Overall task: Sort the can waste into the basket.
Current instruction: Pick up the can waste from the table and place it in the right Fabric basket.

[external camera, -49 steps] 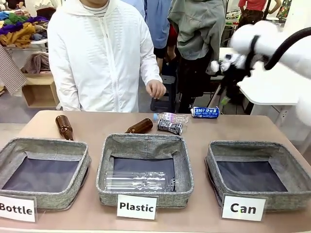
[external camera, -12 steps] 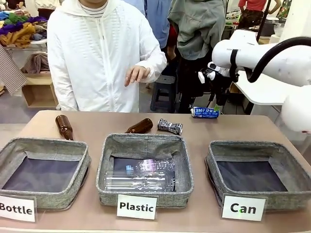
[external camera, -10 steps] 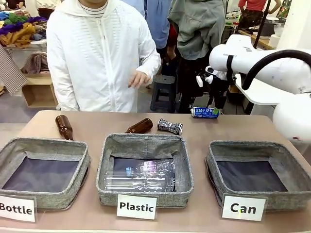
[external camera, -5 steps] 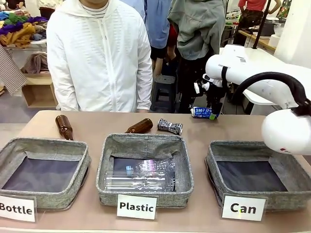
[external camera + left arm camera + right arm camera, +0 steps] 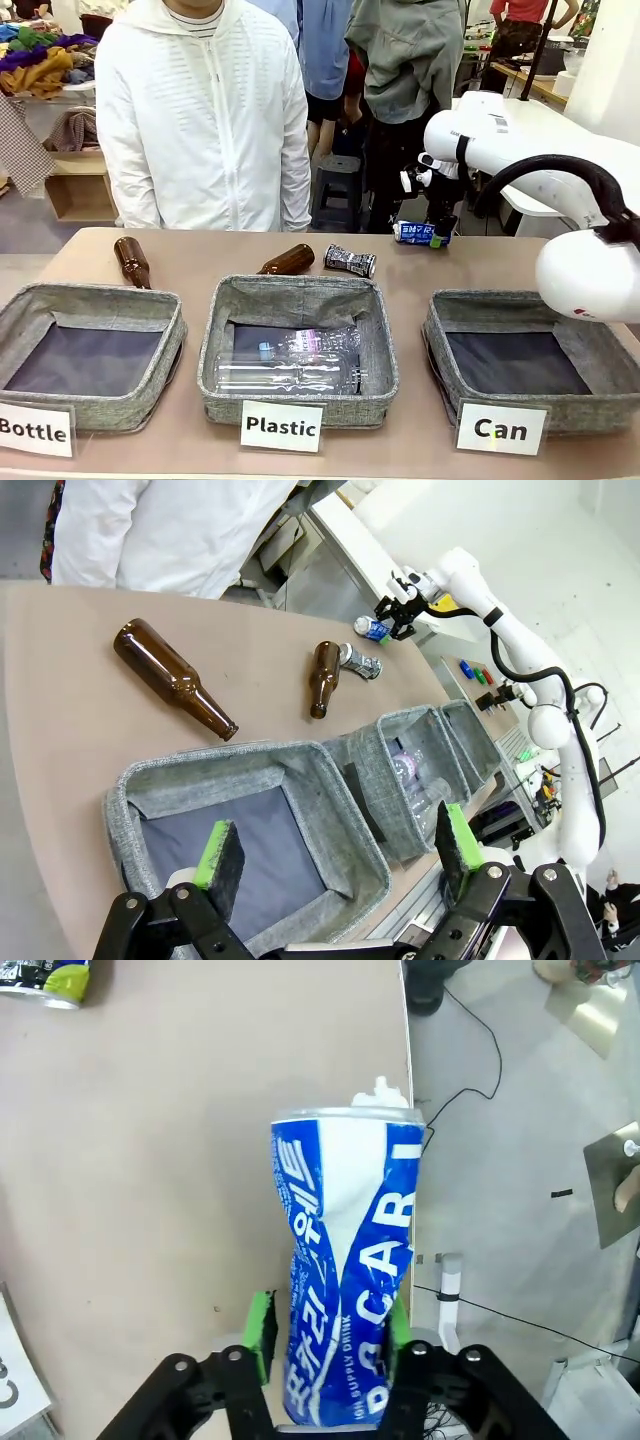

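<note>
A: What has the right gripper (image 5: 330, 1338) got?
B: Its green pads are closed partway on the blue and white can (image 5: 345, 1260), pinching it near one end; the wall is dented where they squeeze. The can is at the far right of the table (image 5: 560, 265), close to the far edge, with bare floor just beyond. Whether it has left the tabletop I cannot tell.
A: So what worries you?
B: Most of the can's length sticks out past the pads. I judge a quick swing could let it pivot or slide out, since thin dented metal gives little to bite on. If that happens over the edge, it lands on the floor.
A: And on the way to the basket (image 5: 440, 340)?
B: The one signed "Can" sits at the near right, well apart from the can, so the carry comes back across the table. Letting go early would drop it short; drifting left would put it in the Plastic basket (image 5: 300, 288), which holds a clear bottle (image 5: 290, 372).
A: The other arm?
B: The left gripper (image 5: 337, 840) is held wide open and empty off to the near left, pointing toward the Bottle basket (image 5: 200, 770).
A: Anything left?
B: The crushed dark can (image 5: 350, 261) lies at the far middle, just beside a brown bottle (image 5: 290, 260); a careless grab there could set that bottle rolling
</note>
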